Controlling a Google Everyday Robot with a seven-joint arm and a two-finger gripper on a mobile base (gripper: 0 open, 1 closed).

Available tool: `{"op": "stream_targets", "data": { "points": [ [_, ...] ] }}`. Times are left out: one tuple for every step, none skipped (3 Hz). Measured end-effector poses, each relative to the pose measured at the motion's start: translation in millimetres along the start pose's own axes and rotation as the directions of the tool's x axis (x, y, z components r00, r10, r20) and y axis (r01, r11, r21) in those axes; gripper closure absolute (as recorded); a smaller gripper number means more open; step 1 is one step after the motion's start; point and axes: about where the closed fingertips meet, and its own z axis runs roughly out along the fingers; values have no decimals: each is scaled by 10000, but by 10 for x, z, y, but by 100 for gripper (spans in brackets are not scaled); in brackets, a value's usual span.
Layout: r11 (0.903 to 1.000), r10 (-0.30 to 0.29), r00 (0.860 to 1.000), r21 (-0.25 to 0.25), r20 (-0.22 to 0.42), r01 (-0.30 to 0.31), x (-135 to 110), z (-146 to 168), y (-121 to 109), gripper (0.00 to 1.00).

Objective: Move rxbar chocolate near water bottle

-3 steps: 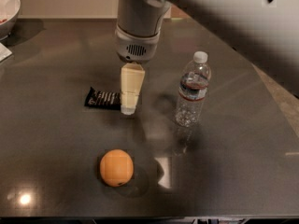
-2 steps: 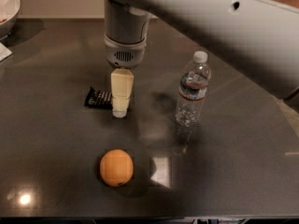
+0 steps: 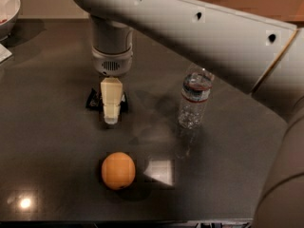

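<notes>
The rxbar chocolate (image 3: 92, 99), a flat black wrapper, lies on the dark table left of centre. My gripper (image 3: 110, 112) hangs straight down over the bar and covers its middle; only the bar's left end and a sliver at its right show. The water bottle (image 3: 193, 101), clear and ribbed with a dark label band, stands upright to the right of the gripper, about a bottle's height away from the bar. My arm hides its cap.
A round orange fruit (image 3: 118, 170) sits in front of the bar. A white bowl (image 3: 7, 7) stands at the far left corner, with a white paper edge (image 3: 3, 53) below it. My arm (image 3: 204, 27) spans the upper right. The table's front edge (image 3: 142, 221) is close.
My gripper has moved left from the bar's right end to over its middle, and the arm now crosses in front of the bottle's cap. The bar, bottle and orange have not moved.
</notes>
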Motion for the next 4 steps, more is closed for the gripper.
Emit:
{"op": "stream_targets", "data": {
  "points": [
    [9996,53,9999,-281,-151,-57,-90,159,-63,0],
    [9990,149,9993,-425,-335,-163,-150,308,-117,0],
    [9985,293,9982,-453,-527,-317,-171,416,-168,18],
    [9983,376,9974,-432,-609,-402,-181,454,-201,41]
  ]
}}
